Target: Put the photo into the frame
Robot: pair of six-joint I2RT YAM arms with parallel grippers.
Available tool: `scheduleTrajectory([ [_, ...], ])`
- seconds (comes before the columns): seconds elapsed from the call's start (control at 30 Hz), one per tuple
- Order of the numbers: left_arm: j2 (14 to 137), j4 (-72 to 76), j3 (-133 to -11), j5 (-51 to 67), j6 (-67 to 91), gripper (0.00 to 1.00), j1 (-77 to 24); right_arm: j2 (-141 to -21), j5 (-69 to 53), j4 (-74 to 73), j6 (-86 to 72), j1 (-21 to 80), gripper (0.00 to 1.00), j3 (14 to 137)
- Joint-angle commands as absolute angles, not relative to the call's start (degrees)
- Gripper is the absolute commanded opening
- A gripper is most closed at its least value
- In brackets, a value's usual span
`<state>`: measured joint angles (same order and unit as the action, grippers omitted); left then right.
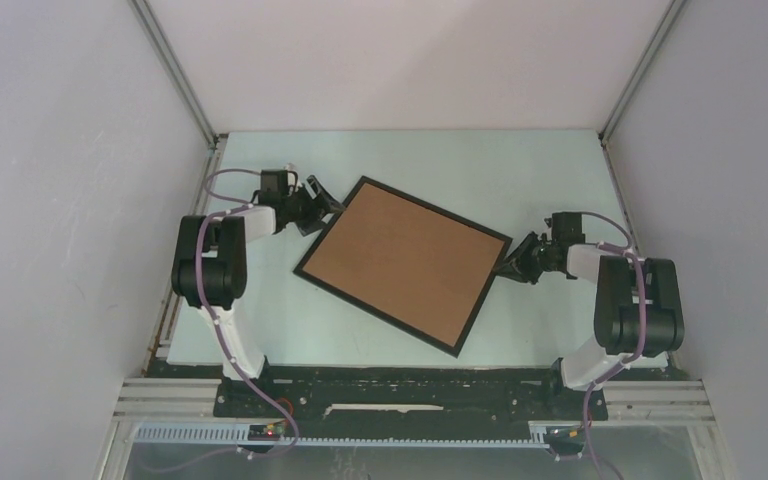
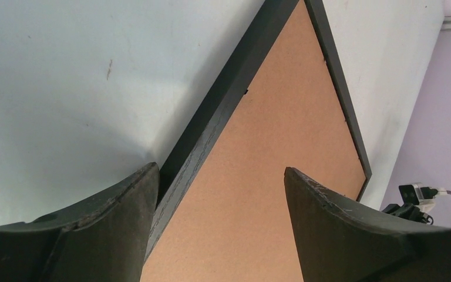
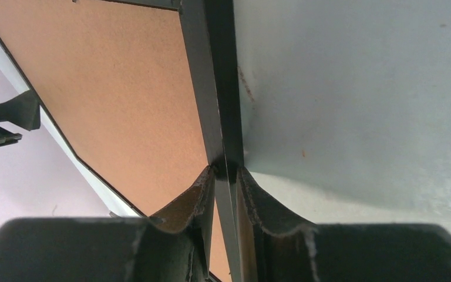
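The black frame [image 1: 380,312] lies at an angle in the middle of the table, back side up, with a brown cardboard board [image 1: 405,260] filling it. The photo is hidden. My left gripper [image 1: 325,212] is open at the frame's left edge. In the left wrist view it [image 2: 220,170] straddles the frame's edge [image 2: 211,126], one finger outside the edge and the other over the board [image 2: 270,147]. My right gripper [image 1: 512,262] is at the frame's right corner. In the right wrist view it [image 3: 226,170] is shut on the thin frame edge [image 3: 202,88].
The pale green table top [image 1: 520,170] is walled by white panels on three sides. Both arm bases stand on the black rail [image 1: 410,385] at the near edge. The right arm's wrist [image 2: 417,197] shows past the frame's far corner in the left wrist view.
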<state>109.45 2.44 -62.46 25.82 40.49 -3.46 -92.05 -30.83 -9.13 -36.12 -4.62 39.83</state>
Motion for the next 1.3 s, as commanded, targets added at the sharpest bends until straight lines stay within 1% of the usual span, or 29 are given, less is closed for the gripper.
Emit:
scheduleTrajectory([
  [0.0, 110.7, 2.9, -65.7, 32.8, 41.1, 0.79, -3.7, -91.8, -27.7, -8.5, -38.8, 0.6, 0.27, 41.0],
  [0.1, 111.6, 1.1, -66.0, 34.6, 41.7, 0.76, -4.3, -91.7, -22.4, -8.6, -41.1, 4.3, 0.27, 41.4],
  [0.33, 110.4, 0.5, -62.8, 36.6, 42.8, 0.75, -5.0, -93.9, -8.8, -12.8, -44.5, 13.2, 0.28, 46.7],
  [0.5, 108.9, 2.4, -59.8, 36.7, 43.5, 0.74, -5.1, -98.9, -4.6, -15.5, -46.7, 18.8, 0.28, 52.1],
  [0.67, 108.7, 2.5, -59.6, 36.7, 43.4, 0.74, -5.1, -105.4, -0.4, -20.7, -47.4, 23.4, 0.28, 57.6],
  [0.77, 108.7, 2.9, -59.3, 37.0, 43.5, 0.74, -5.0, -110.0, 4.8, -27.3, -45.9, 26.8, 0.28, 62.9],
  [0.87, 108.2, 3.1, -58.7, 36.3, 43.5, 0.74, -5.1, -116.5, 11.0, -35.3, -44.3, 31.4, 0.28, 71.2],
  [1.0, 106.5, 3.3, -57.0, 34.3, 43.4, 0.75, -5.0, -122.2, 15.5, -41.5, -42.3, 35.4, 0.28, 79.1],
  [1.1, 104.6, 3.3, -54.9, 32.4, 43.1, 0.75, -5.0, -121.2, 19.9, -44.6, -37.9, 36.6, 0.30, 85.4],
  [1.2, 101.7, 3.9, -51.8, 30.9, 42.6, 0.77, -4.4, -114.1, 17.7, -44.2, -33.5, 34.5, 0.35, 88.2],
  [1.23, 100.7, 4.4, -50.6, 30.7, 42.8, 0.78, -4.1, -110.1, 16.9, -43.0, -32.4, 33.5, 0.39, 87.3],
  [1.27, 99.8, 5.2, -49.4, 30.1, 43.1, 0.78, -3.8, -106.4, 15.8, -42.2, -31.8, 32.2, 0.46, 86.3],
])
